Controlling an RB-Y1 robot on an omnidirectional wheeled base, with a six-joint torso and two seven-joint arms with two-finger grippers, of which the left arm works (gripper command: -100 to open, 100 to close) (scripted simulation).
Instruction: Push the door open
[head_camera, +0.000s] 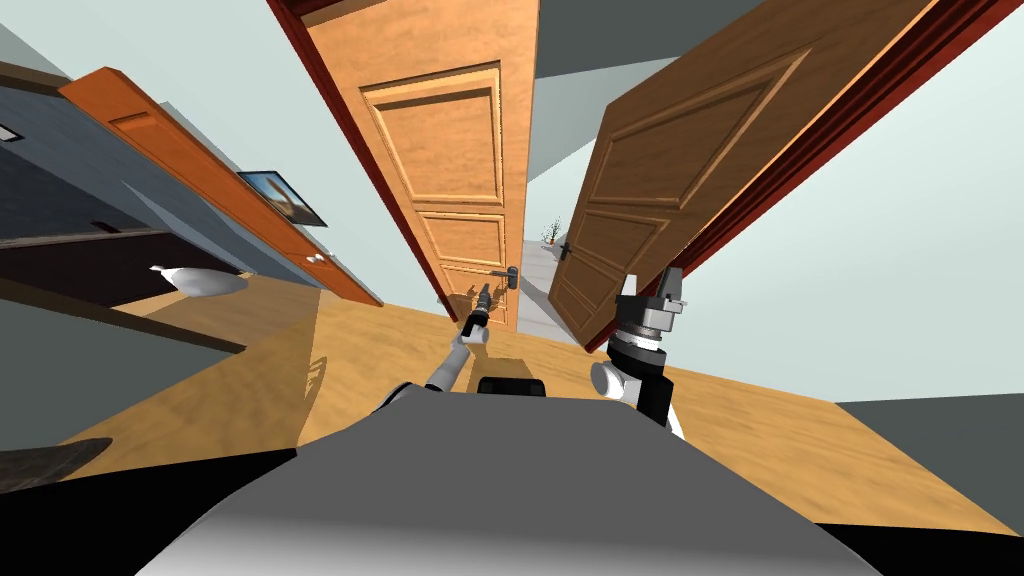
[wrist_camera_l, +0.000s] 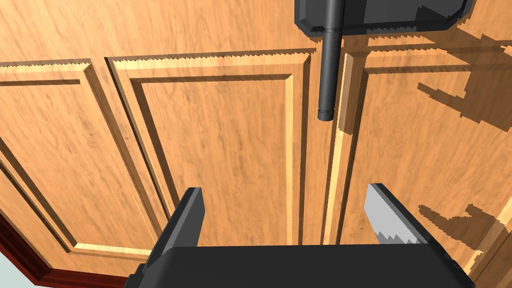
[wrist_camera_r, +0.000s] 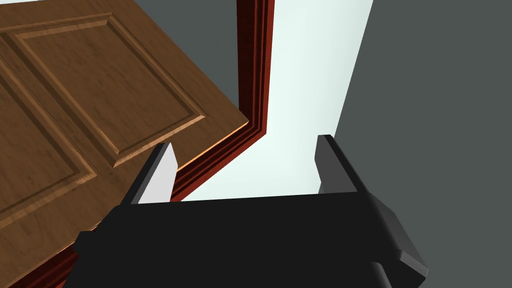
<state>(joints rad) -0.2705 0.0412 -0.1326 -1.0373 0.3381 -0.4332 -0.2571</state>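
A double door stands ahead in a dark red frame. Its light wooden leaf carries a dark lever handle. The darker brown leaf is swung partly open, leaving a gap between the two. My left gripper reaches out close to the light leaf, just short of the handle. In the left wrist view its gripper is open and faces the panelled light leaf, with the lever handle just beyond the fingertips. My right gripper is raised beside the brown leaf, open and holding nothing.
Through the gap a pale floor and a small plant show. An orange door and a framed picture are on the left wall. A dark counter with a white object stands at my left. The floor is wooden.
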